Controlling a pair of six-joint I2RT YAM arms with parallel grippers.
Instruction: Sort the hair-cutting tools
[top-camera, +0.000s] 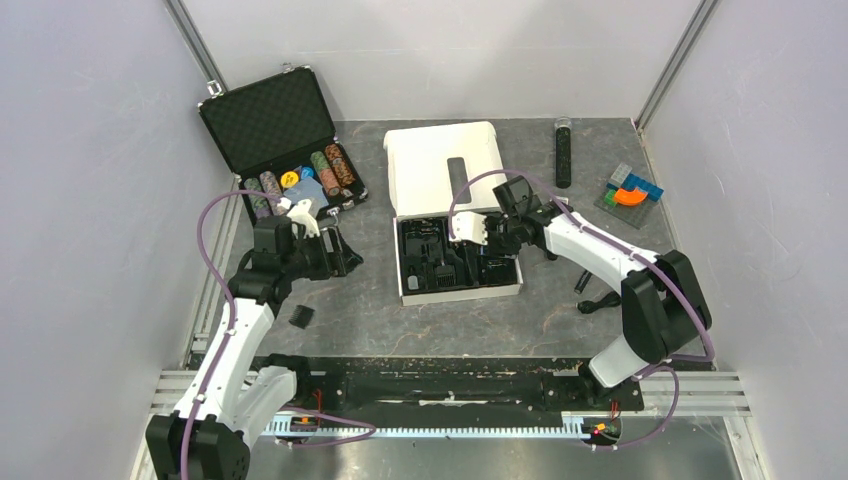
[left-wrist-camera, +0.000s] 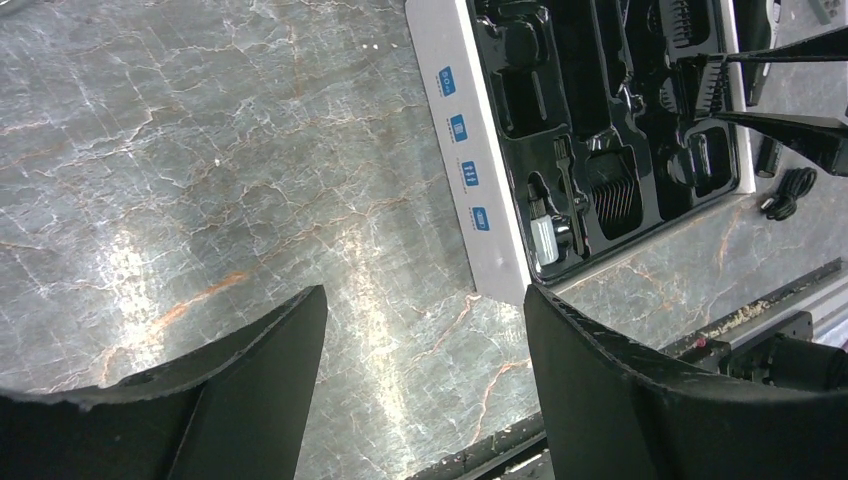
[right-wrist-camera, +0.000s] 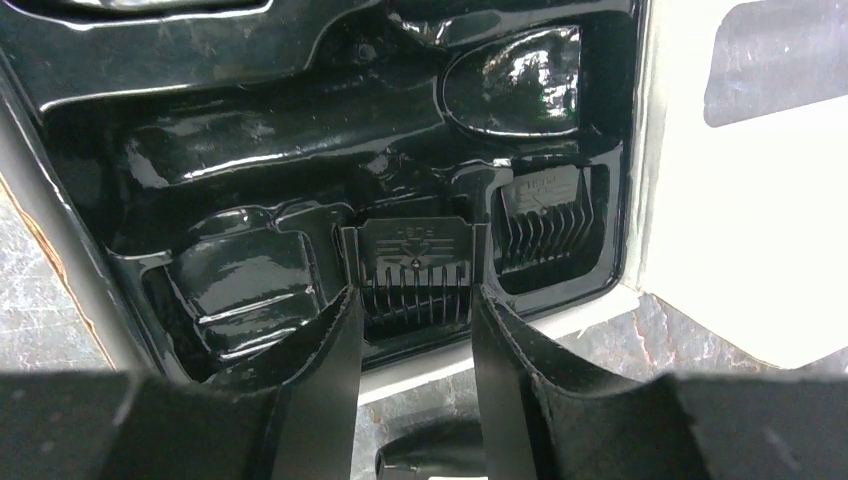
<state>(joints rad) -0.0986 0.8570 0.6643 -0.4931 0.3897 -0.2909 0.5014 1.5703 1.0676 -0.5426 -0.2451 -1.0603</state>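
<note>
My right gripper (top-camera: 492, 246) hovers over the right part of the black moulded tray (top-camera: 415, 285) in the white box. It is shut on a black comb attachment (right-wrist-camera: 415, 270), which also shows in the left wrist view (left-wrist-camera: 706, 85), held just above the tray. A second comb attachment (right-wrist-camera: 545, 222) lies in the slot beside it. A third one (top-camera: 301, 316) lies on the table near my left arm. My left gripper (top-camera: 336, 254) is open and empty over bare table (left-wrist-camera: 425, 300), left of the box. I cannot pick out the clipper for certain.
The box's white lid (top-camera: 445, 160) lies open behind the tray. An open black case (top-camera: 270, 125) with colourful chips stands at the back left. A thin black stick (top-camera: 563, 152) and a colourful block toy (top-camera: 632, 190) lie at the back right. A black cable (top-camera: 598, 300) lies right of the box.
</note>
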